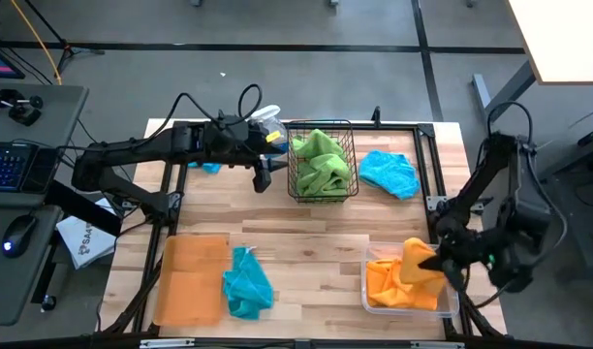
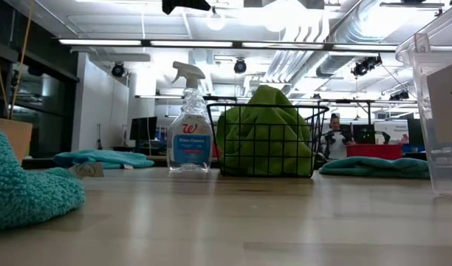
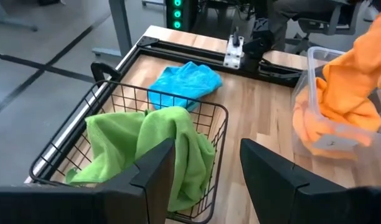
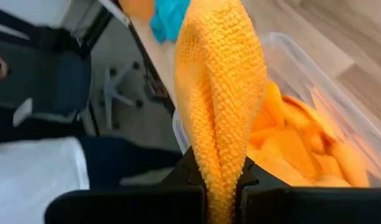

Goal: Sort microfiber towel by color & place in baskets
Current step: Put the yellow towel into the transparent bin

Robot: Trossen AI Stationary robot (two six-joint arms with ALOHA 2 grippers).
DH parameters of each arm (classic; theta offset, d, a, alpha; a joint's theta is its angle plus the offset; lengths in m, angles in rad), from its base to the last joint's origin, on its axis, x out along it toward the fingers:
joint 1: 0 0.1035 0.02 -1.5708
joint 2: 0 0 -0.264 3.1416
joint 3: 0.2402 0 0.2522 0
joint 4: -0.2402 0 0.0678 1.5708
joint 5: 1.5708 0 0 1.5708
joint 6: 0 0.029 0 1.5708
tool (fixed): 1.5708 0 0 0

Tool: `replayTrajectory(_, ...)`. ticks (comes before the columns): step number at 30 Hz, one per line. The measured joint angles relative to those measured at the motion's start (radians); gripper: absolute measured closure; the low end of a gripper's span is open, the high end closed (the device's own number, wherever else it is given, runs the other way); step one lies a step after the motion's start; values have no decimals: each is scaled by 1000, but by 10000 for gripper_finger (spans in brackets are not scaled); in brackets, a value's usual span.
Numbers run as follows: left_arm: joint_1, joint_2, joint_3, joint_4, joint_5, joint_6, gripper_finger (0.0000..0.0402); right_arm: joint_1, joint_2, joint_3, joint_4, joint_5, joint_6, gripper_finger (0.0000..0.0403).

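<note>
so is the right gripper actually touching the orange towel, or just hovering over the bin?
Touching. The right wrist view shows the right gripper with its fingers pinched on a fold of the orange towel, held above the clear bin.

orange towel [image 4: 220, 118]: knobbly nubby cloth | bin [image 1: 374, 291]: clear glossy plastic | basket [image 3: 72, 143]: black wire | table [image 1: 316, 233]: smooth pale wood

You see the right hand [image 1: 442, 260] at four o'clock, gripping an orange towel [image 1: 418, 260] over the clear bin [image 1: 409, 303]. The left hand [image 1: 262, 179] hangs at eleven o'clock beside the wire basket [image 1: 323, 190] of green towels [image 1: 321, 160]. One blue towel [image 1: 247, 283] lies by the orange tray [image 1: 191, 281] at seven.
</note>
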Motion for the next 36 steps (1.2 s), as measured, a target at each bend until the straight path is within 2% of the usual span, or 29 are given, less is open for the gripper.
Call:
replayTrajectory(2,1,0,0,2,0,4,232,-15,29,-25,33,18,3,403)
replayTrajectory(4,6,0,0,2,0,4,232,-34,57,-62,88,-10,4,403)
replayTrajectory(7,7,0,0,4,0,5,232,-65,98,-145,170,-99,53,403)
replayTrajectory(14,6,0,0,36,9,5,232,-155,129,-321,282,-283,391,403)
replayTrajectory(18,6,1,0,36,24,5,232,-235,135,-385,412,-460,426,403)
replayTrajectory(21,5,1,0,35,25,5,232,-275,145,-446,494,-535,447,403)
replayTrajectory(25,5,1,0,35,24,20,232,-316,159,-530,596,-583,466,403)
replayTrajectory(29,5,1,8,28,16,61,232,-338,166,-607,628,-605,463,394)
replayTrajectory(32,5,0,22,29,15,75,232,-345,164,-623,627,-610,436,374)
replayTrajectory(36,6,0,43,27,15,84,232,-345,164,-599,618,-611,375,325)
